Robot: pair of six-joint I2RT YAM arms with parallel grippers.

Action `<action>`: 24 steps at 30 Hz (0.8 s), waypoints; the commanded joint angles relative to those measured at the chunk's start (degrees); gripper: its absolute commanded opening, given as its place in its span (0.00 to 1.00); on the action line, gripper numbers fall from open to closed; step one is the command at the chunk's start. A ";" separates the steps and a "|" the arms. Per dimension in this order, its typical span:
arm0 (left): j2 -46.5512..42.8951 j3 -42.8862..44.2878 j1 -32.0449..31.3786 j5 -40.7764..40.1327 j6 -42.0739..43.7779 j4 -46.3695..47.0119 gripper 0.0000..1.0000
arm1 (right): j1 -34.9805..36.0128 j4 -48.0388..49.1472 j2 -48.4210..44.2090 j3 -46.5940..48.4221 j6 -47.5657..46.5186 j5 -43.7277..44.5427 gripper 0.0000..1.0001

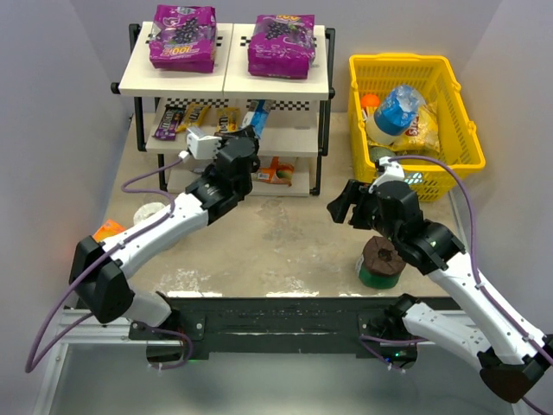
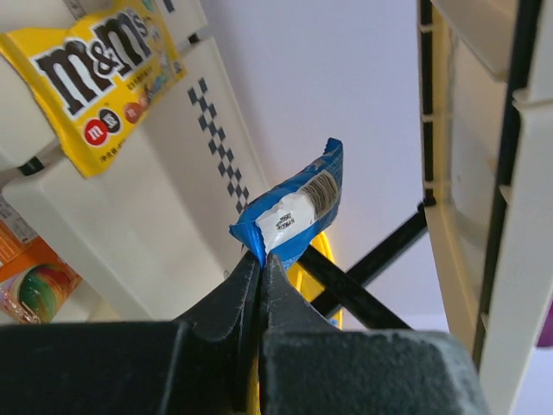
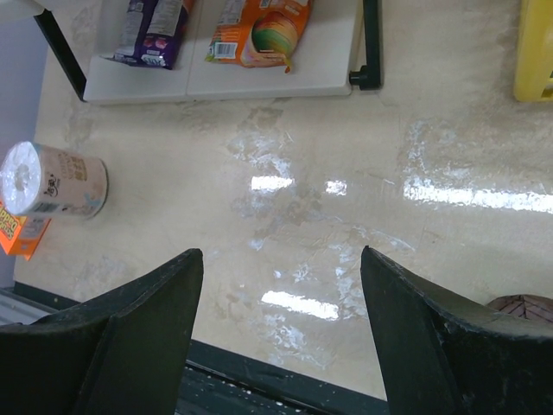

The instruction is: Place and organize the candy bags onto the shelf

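The shelf (image 1: 226, 84) stands at the back left. Two large purple candy bags (image 1: 182, 36) (image 1: 281, 45) lie on its top board. Small dark-purple and yellow bags (image 1: 192, 115) lie on the middle tier, an orange bag (image 1: 275, 170) on the bottom tier. My left gripper (image 1: 246, 138) is shut on the corner of a blue candy bag (image 2: 298, 207) at the middle tier's front; a yellow bag (image 2: 97, 73) lies on that tier to its left. My right gripper (image 3: 281, 277) is open and empty above the table, right of the shelf (image 3: 259, 76).
A yellow plastic basket (image 1: 451, 147) at the back right holds a yellow bag and a blue-capped bottle. A brown-topped green tub (image 1: 380, 262) sits under my right arm. A wrapped toilet roll (image 3: 54, 180) and an orange box (image 3: 19, 232) lie at the left.
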 commanded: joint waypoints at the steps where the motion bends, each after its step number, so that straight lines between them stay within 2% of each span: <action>1: 2.59 4.86 -0.19 -11.32 -6.40 -2.74 0.00 | -0.15 -0.20 -0.78 2.07 -0.36 1.36 0.77; 8: 7.25 9.33 -0.01 -14.67 -10.70 -9.76 0.00 | -0.15 -0.29 -0.79 2.16 -0.63 1.98 0.78; 15: 12.43 12.94 1.30 -12.39 -16.86 -16.01 0.00 | -0.24 -0.46 -0.87 1.89 -0.72 2.24 0.78; 24: 16.13 16.02 2.88 -9.31 -16.96 -16.54 0.00 | -0.15 -0.55 -0.87 1.89 -0.89 2.77 0.78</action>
